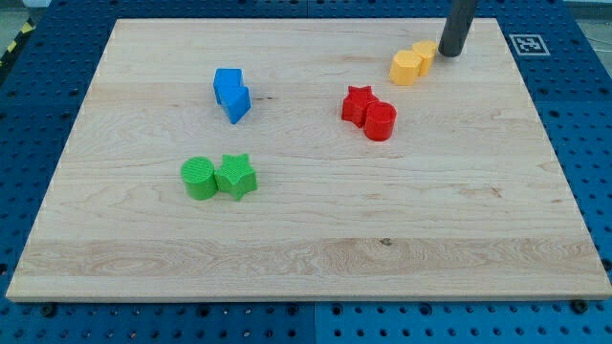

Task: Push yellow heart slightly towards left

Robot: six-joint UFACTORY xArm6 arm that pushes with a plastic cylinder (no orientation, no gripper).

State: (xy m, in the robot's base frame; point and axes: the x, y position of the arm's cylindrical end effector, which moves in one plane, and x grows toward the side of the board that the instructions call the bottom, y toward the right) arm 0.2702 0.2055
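Two yellow blocks touch each other near the view's top right: the nearer, larger one (406, 68) and a smaller one (425, 53) behind it. I cannot tell which is the heart. My tip (449, 53) stands on the board just right of the smaller yellow block, touching or almost touching it.
A red star (358, 103) touches a red cylinder (381, 121) right of centre. Two blue blocks (231, 94) sit together at upper left. A green cylinder (199, 178) touches a green star (236, 176) at lower left. The wooden board (306, 258) lies on a blue perforated table.
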